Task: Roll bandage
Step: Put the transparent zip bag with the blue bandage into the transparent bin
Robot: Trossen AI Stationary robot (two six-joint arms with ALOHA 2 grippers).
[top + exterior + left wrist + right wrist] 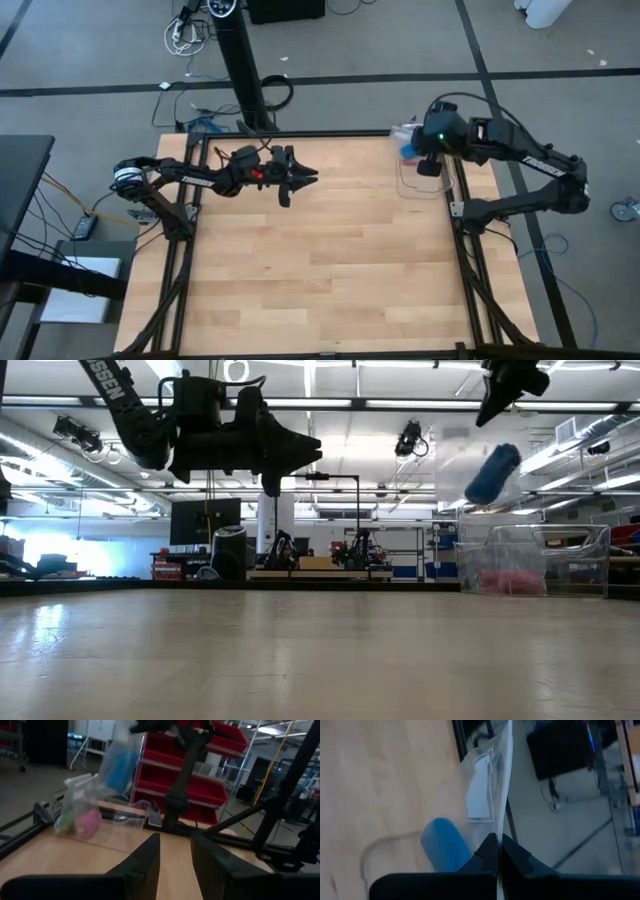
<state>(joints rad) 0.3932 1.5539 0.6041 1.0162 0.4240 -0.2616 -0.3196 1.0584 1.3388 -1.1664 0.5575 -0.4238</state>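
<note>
While the left gripper (305, 178) hangs open at ten o'clock over the wooden table (320, 280), the right gripper (498, 851) at two o'clock pinches a clear plastic bag (487, 795), lifted, with one bright blue rolled bandage (492, 473) inside. I'd judge it best to carry it centreward slowly, keeping the pinch firm. One clear bin (535, 560) at two o'clock holds one pink roll (88, 822).

Grey floor (90, 50) crossed by dark lines, red storage bins (210, 770), ceiling strip lights (330, 402) overhead
</note>
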